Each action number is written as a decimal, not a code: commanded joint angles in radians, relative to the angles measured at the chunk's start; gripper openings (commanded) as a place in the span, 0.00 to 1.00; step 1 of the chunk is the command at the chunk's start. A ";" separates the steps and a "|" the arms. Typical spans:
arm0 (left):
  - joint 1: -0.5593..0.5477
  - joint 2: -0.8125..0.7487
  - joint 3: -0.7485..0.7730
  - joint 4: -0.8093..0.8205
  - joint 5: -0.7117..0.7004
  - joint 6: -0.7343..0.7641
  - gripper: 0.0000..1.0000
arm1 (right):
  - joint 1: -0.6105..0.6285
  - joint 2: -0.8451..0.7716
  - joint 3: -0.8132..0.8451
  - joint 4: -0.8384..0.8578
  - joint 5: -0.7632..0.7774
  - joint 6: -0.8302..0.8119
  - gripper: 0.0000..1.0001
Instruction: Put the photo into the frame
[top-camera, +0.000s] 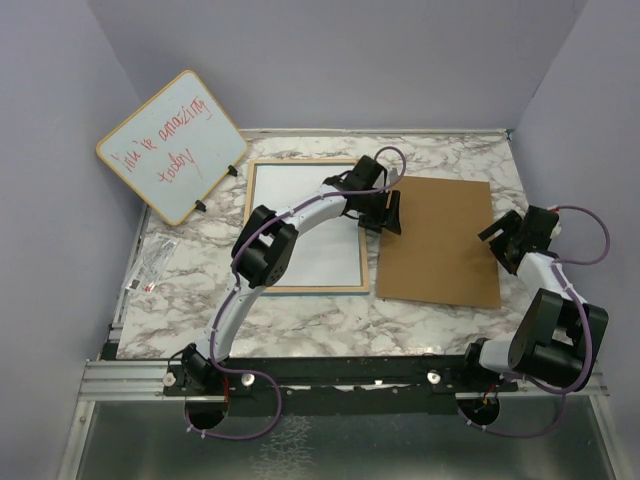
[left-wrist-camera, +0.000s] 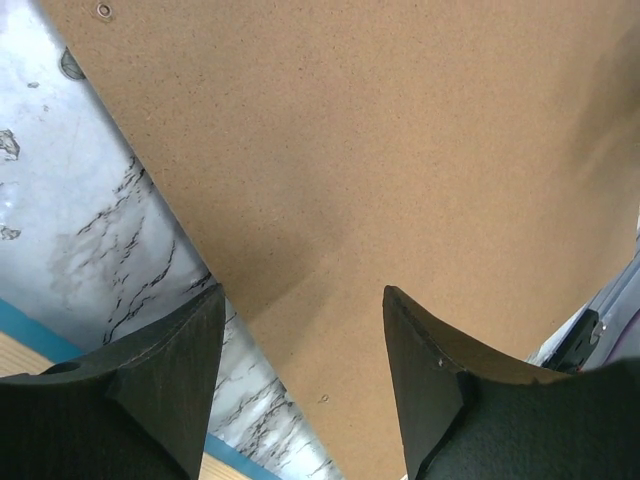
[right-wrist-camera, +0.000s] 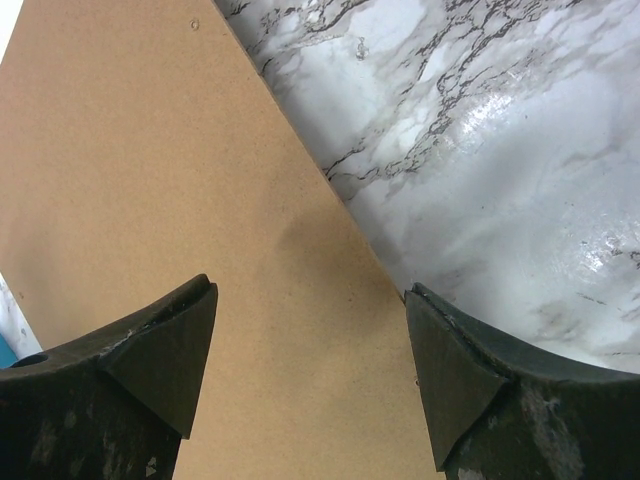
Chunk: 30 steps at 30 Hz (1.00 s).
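Observation:
The frame (top-camera: 249, 225) lies flat on the marble table, pale wood side up. A white sheet (top-camera: 300, 240) fills its opening; it looks like the photo's white reverse, and no balloon picture shows. A blue and wood strip of the frame (left-wrist-camera: 30, 335) shows at the bottom left of the left wrist view. My left gripper (top-camera: 383, 212) (left-wrist-camera: 302, 292) is open and empty, straddling the left edge of the brown backing board (top-camera: 438, 240) (left-wrist-camera: 380, 150). My right gripper (top-camera: 503, 238) (right-wrist-camera: 311, 287) is open and empty over the board's right edge (right-wrist-camera: 150, 170).
A round-cornered whiteboard (top-camera: 172, 147) with red handwriting leans at the back left. A small clear packet (top-camera: 155, 262) lies near the table's left edge. Lilac walls close in on three sides. The arm bases stand on a rail at the near edge.

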 joint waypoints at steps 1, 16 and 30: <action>-0.078 -0.093 0.009 0.129 0.096 -0.053 0.62 | 0.029 0.001 -0.019 -0.023 -0.200 0.057 0.79; -0.062 -0.187 -0.037 0.074 -0.035 -0.016 0.62 | 0.032 -0.020 -0.181 0.147 -0.440 0.202 0.78; 0.066 -0.221 -0.205 0.030 -0.230 0.002 0.66 | 0.046 -0.013 -0.168 0.054 -0.406 0.186 0.77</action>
